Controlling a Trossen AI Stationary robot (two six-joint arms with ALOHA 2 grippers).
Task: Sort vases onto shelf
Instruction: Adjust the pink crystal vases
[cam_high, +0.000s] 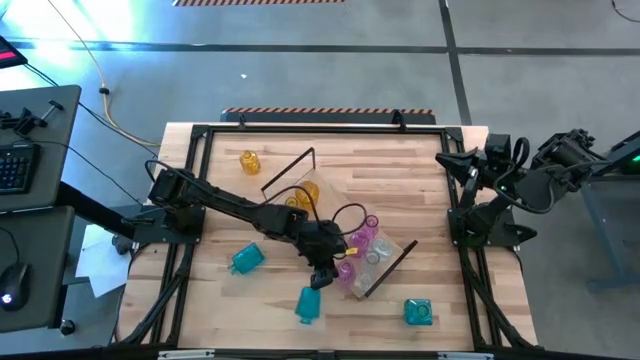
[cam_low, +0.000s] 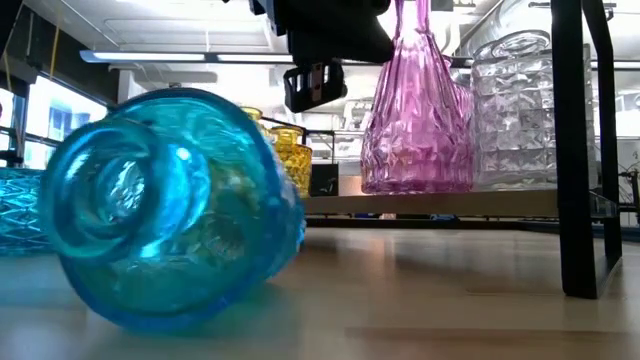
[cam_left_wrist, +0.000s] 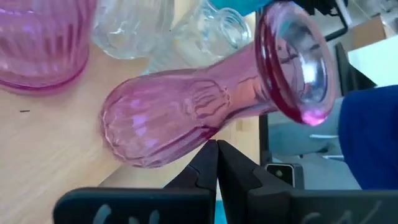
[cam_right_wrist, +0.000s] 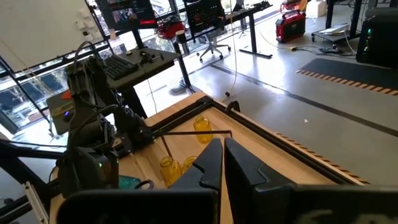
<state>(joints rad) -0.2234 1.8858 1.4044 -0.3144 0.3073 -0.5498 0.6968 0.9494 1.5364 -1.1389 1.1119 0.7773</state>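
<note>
The shelf (cam_high: 398, 250) lies slantwise across the middle of the table. On it stand a yellow vase (cam_high: 306, 193), a tall pink vase (cam_low: 415, 110), a clear vase (cam_low: 515, 110) and a smaller pink vase (cam_left_wrist: 168, 121). My left gripper (cam_left_wrist: 216, 149) is shut, its tips right at that smaller vase's belly on the shelf's near side (cam_high: 322, 274). Three teal vases (cam_high: 247, 258) (cam_high: 308, 303) (cam_high: 418, 312) and one yellow vase (cam_high: 249, 161) rest on the tabletop. My right gripper (cam_right_wrist: 217, 155) is shut and raised at the table's right edge (cam_high: 455, 162). My left gripper points its shut fingertips (cam_left_wrist: 211, 155) slanting down at the lower belly (cam_left_wrist: 186, 134) of the smaller pink vase. Whether the tips touch the glass I cannot tell. Nothing is between the fingers.
A teal vase (cam_low: 170, 210) lies on its side on the tabletop close to the low camera, mouth toward the table's near edge. The shelf's black frame loops (cam_low: 575, 150) (cam_high: 290, 170) stick up at both ends. A black rail frame (cam_high: 190, 200) borders the table.
</note>
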